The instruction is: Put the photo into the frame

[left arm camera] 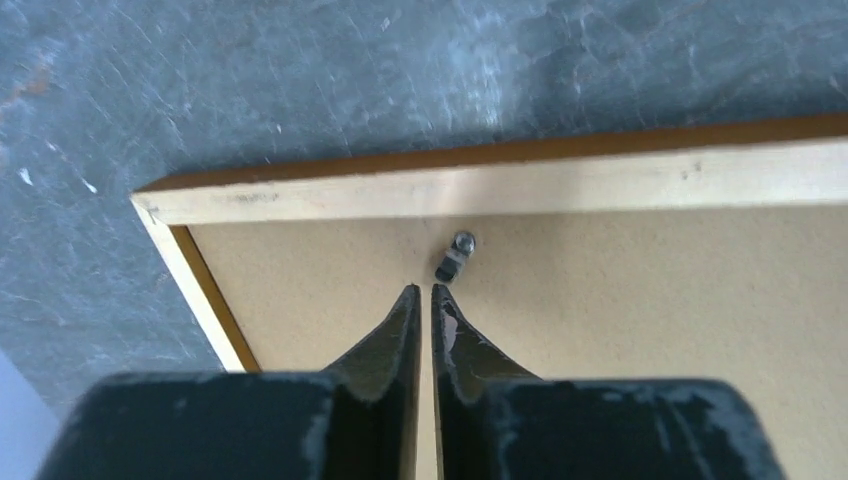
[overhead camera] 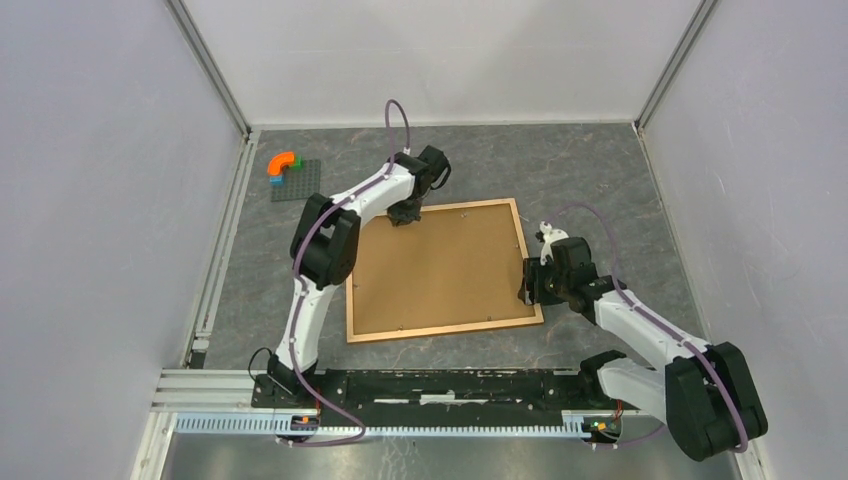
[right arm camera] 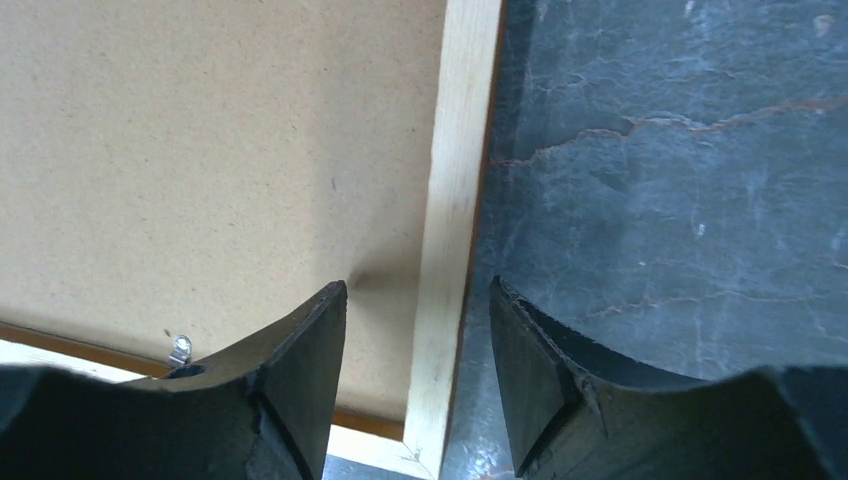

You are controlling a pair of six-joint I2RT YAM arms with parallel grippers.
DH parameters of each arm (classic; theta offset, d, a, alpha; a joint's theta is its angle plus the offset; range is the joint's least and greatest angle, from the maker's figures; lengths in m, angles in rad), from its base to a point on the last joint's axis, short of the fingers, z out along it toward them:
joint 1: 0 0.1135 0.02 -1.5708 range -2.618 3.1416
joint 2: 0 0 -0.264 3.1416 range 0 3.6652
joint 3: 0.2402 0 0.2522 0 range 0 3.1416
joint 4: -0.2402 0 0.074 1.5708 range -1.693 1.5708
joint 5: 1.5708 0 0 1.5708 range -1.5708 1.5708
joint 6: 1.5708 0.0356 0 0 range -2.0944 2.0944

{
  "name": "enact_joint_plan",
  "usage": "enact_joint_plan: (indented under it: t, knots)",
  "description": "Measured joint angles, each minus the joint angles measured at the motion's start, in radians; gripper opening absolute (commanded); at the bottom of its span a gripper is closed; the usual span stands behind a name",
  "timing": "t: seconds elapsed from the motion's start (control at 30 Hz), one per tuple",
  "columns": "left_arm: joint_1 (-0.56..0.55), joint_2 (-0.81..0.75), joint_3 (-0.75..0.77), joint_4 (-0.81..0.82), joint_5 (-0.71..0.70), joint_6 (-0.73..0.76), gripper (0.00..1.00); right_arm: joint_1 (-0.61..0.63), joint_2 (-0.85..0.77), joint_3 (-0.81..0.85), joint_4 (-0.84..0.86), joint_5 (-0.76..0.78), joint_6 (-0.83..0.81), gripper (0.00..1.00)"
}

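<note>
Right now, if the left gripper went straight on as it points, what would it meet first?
Probably the small metal clip just ahead of the shut left gripper, then the frame; depth unclear.

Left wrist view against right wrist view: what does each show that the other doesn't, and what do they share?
Only left wrist: the left hand, fingers shut together over the backing board, tips just short of a small metal tab near a corner of the frame. Only right wrist: the right hand, fingers apart, one on each side of a frame rail, and a second tab at lower left. Both: the light wood frame, the brown backing board inside it, the grey table.
</note>
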Motion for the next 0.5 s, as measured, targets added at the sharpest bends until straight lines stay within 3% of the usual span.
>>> enact_joint_plan:
  t: [0.1,0.17,0.4,0.5]
  knots:
    - [0.003,-0.070,-0.074,0.023,0.056,-0.030,0.55,0.001,-0.011,0.027,-0.057,0.032,-0.026,0.64]
    - [0.004,-0.190,-0.214,0.045,0.113,-0.068,0.70,0.001,-0.011,0.060,-0.081,0.048,-0.043,0.64]
    - [-0.037,-0.796,-0.683,0.077,0.323,-0.303,0.89,0.001,0.026,0.169,-0.068,0.053,-0.076,0.64]
    - [-0.154,-1.006,-0.870,0.135,0.398,-0.546,0.91,0.001,0.064,0.178,-0.053,0.038,-0.077,0.63]
